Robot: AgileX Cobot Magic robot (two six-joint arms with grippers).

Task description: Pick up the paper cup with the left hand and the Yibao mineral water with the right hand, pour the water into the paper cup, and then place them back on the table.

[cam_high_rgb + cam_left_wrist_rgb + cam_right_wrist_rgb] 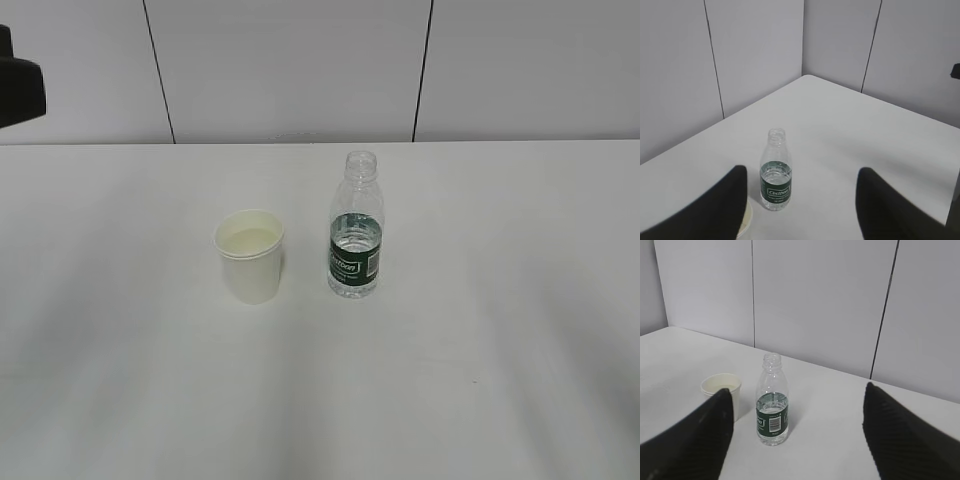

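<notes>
In the exterior view we count one paper cup [250, 256] and one Yibao mineral water [356, 227] bottle, both upright on the white tabletop [480, 360]. The cup stands just left of the bottle, near it but apart. The bottle has no cap and is partly filled. No gripper appears here; a dark shape [20, 88] sits at the upper left edge.

In the left wrist view we count one bottle [775, 172] and a sliver of the cup [745, 220] behind the left finger. The left hand [802, 210] gripper stands wide open, holding and touching nothing.

In the right wrist view we count one cup [722, 392] and one bottle [772, 402]. The right hand [797, 440] gripper stands wide open and empty, clear of both.
</notes>
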